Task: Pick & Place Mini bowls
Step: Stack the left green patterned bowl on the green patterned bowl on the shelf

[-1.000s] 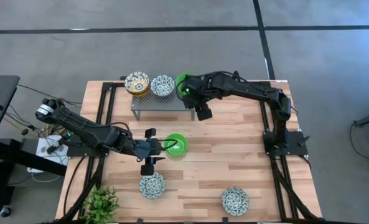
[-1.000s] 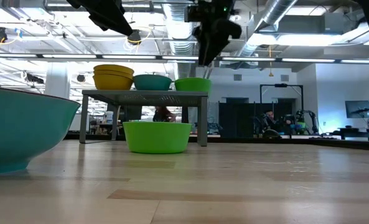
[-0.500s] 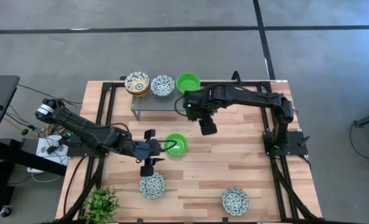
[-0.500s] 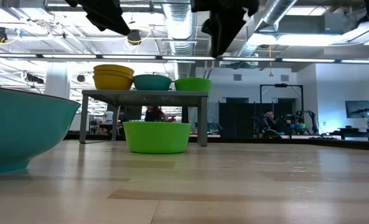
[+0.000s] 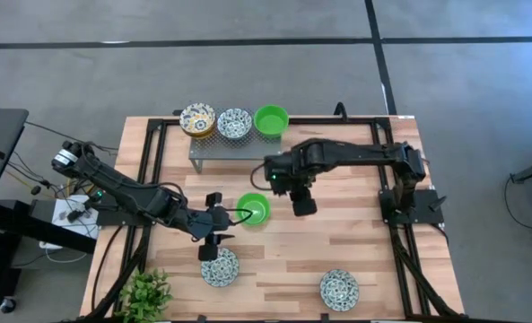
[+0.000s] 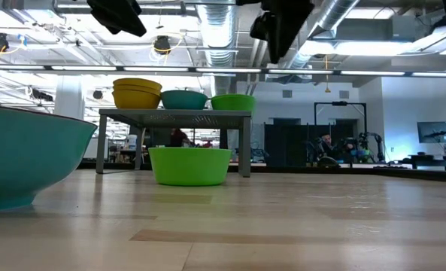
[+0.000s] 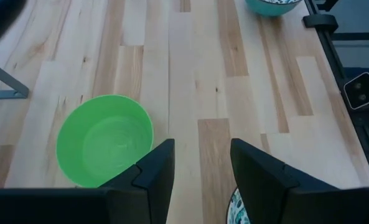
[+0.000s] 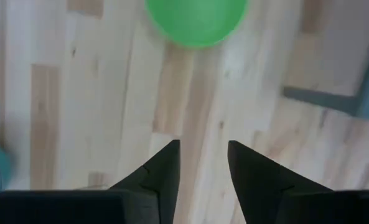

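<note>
On the grey stand (image 5: 234, 145) sit stacked yellow-cream bowls (image 5: 197, 118), a blue-and-white bowl (image 5: 235, 123) and a green bowl (image 5: 271, 119). Another green bowl (image 5: 253, 209) stands on the table, also visible in the low view (image 6: 189, 165). Two blue-and-white bowls (image 5: 219, 266) (image 5: 338, 289) rest near the table's near edge. My left gripper (image 5: 213, 224) (image 7: 201, 163) hovers open just left of the table's green bowl (image 7: 104, 140). My right gripper (image 5: 300, 202) (image 8: 203, 163) hangs open to that bowl's right (image 8: 195, 18), above the table.
A potted plant (image 5: 144, 292) stands at the near left corner. Black frame rails (image 5: 153, 152) run along the table's left and right sides. One blue-and-white bowl shows teal and large at the low view's left edge (image 6: 27, 158). Bare wood lies between the green bowl and the near bowls.
My right gripper has drawn back from the green bowl on the stand, moving toward the near edge until it hangs beside the table's green bowl; that bowl stays on the stand. My left gripper has shifted slightly toward the near edge.
</note>
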Robot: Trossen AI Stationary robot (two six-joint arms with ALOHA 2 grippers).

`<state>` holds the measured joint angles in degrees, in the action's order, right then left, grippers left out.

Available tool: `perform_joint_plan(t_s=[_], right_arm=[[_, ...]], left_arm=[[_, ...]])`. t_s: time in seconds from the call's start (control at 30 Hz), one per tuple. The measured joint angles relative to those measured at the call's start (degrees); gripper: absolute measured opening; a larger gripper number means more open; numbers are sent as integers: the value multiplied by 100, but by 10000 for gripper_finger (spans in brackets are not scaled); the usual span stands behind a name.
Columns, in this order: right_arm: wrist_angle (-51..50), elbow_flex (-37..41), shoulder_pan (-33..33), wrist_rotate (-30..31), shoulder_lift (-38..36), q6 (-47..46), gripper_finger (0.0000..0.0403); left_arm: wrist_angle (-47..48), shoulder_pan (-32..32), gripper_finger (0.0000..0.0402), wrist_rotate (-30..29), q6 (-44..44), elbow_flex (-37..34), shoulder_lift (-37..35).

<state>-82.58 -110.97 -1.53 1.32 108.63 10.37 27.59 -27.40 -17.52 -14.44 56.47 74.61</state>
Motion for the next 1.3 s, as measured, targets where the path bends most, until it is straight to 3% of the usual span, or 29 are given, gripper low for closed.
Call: perform_joint_plan(t_s=[0.13, 0.27, 0.47, 0.67, 0.93, 1.3], right_arm=[[526, 564, -191, -82, -159, -2, 121], [1401, 1582, -301, -540, -497, 0, 120], [3087, 3121, -380, -769, -1162, -219, 120], [4290, 4056, -381, -761, -1518, -420, 120], [5116, 4290, -437, -751, -1466, -448, 120], [5796, 4281, -449, -745, -1413, -387, 120]], left_arm=[[97, 2, 158, 0, -2, 0, 0], [162, 2, 158, 120, -125, 0, 0], [338, -37, 158, 535, -965, 0, 0], [538, -394, 158, 774, -1853, -146, -2], [74, -865, 158, 783, -2905, -1186, 7], [-740, -851, 158, 715, -2959, -2101, 6]])
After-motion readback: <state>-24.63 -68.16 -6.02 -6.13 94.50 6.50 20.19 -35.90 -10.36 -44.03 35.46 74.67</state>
